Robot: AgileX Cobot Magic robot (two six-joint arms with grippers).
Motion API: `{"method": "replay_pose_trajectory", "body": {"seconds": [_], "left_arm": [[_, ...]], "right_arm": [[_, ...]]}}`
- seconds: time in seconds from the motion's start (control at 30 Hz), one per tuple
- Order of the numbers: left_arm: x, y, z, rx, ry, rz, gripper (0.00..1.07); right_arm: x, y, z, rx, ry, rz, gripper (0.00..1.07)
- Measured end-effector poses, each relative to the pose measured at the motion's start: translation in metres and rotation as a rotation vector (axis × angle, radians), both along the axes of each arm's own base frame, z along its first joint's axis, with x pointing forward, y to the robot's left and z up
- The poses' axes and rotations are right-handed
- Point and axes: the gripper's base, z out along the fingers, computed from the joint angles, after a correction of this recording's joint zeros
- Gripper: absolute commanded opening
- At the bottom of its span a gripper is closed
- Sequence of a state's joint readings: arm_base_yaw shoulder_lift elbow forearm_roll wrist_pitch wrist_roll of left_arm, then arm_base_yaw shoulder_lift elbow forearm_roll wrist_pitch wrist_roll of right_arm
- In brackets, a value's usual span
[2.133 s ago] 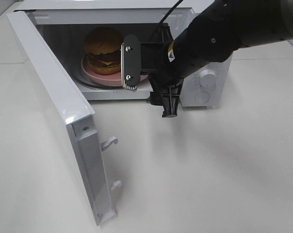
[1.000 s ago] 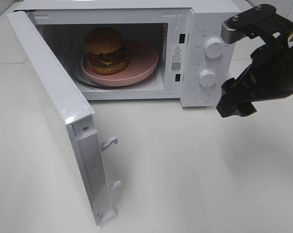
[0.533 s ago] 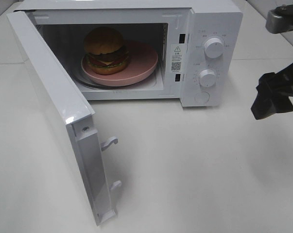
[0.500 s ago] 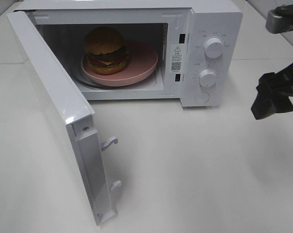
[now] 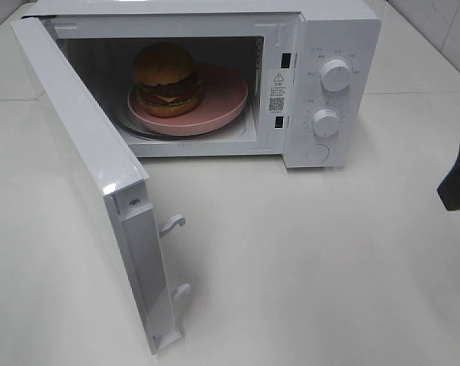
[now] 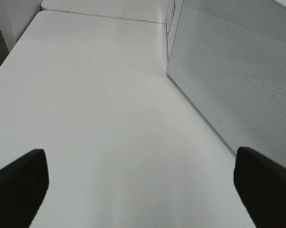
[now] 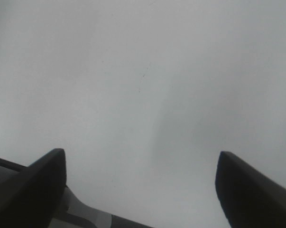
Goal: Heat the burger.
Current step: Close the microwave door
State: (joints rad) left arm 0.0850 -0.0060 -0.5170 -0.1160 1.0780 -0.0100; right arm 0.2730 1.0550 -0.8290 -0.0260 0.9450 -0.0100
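Observation:
The burger (image 5: 165, 78) stands on a round pink plate (image 5: 222, 99) inside the white microwave (image 5: 332, 30), whose door (image 5: 92, 175) hangs wide open to the left. Only a dark piece of my right arm (image 5: 458, 183) shows at the right edge of the high view, well away from the oven. In the right wrist view my right gripper (image 7: 140, 185) is open over bare white table, with nothing between its fingertips (image 7: 36, 180). My left gripper (image 6: 143, 185) is open too, above the table beside the perforated door panel (image 6: 237, 80).
Two round knobs (image 5: 336, 75) and a round button (image 5: 316, 153) sit on the microwave's right-hand panel. The open door reaches far forward on the left, with two latch hooks (image 5: 172, 223) on its edge. White table (image 5: 313, 267) lies in front.
My right arm has pulled back from the microwave's front to the right, and is now almost out of the high view. The burger, plate and door have not moved.

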Motion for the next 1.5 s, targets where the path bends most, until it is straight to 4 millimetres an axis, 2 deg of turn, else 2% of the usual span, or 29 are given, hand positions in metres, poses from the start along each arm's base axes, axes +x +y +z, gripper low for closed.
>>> {"method": "replay_pose_trajectory", "body": {"seconds": [0.1,0.17,0.2,0.27,0.3,0.33,0.4,0.5,0.57,0.6,0.77,0.97,1.13,1.5], "left_arm": [[0.0,0.0,0.0,0.0,0.0,0.0,0.98],[0.0,0.0,0.0,0.0,0.0,0.0,0.98],[0.0,0.0,0.0,0.0,0.0,0.0,0.98],[0.0,0.0,0.0,0.0,0.0,0.0,0.98],[0.0,0.0,0.0,0.0,0.0,0.0,0.98],[0.0,0.0,0.0,0.0,0.0,0.0,0.98],[0.0,0.0,0.0,0.0,0.0,0.0,0.98],[0.0,0.0,0.0,0.0,0.0,0.0,0.98],[0.0,0.0,0.0,0.0,0.0,0.0,0.98],[0.0,0.0,0.0,0.0,0.0,0.0,0.98],[0.0,0.0,0.0,0.0,0.0,0.0,0.98],[0.0,0.0,0.0,0.0,0.0,0.0,0.98],[0.0,0.0,0.0,0.0,0.0,0.0,0.98],[0.0,0.0,0.0,0.0,0.0,0.0,0.98]], "right_arm": [[-0.016,-0.005,-0.003,0.0,0.001,0.0,0.76],[-0.02,-0.006,-0.004,-0.001,0.004,-0.001,0.76],[-0.029,-0.008,-0.005,-0.001,0.003,-0.001,0.76],[-0.033,-0.009,-0.005,-0.001,0.003,-0.001,0.76],[-0.042,-0.012,-0.004,0.005,-0.019,-0.001,0.76],[-0.042,-0.012,-0.004,0.005,-0.019,-0.001,0.76],[-0.061,-0.017,-0.001,0.024,-0.086,-0.001,0.77],[-0.066,-0.019,0.0,0.029,-0.102,-0.001,0.77],[-0.09,-0.025,0.003,0.057,-0.197,-0.002,0.77],[-0.09,-0.025,0.003,0.057,-0.197,-0.002,0.77],[-0.117,-0.033,-0.007,0.098,-0.282,-0.03,0.76],[-0.132,-0.038,-0.015,0.131,-0.333,-0.083,0.76],[-0.152,-0.045,-0.012,0.151,-0.475,-0.186,0.76],[-0.177,-0.049,-0.016,0.182,-0.668,-0.222,0.76]]}}
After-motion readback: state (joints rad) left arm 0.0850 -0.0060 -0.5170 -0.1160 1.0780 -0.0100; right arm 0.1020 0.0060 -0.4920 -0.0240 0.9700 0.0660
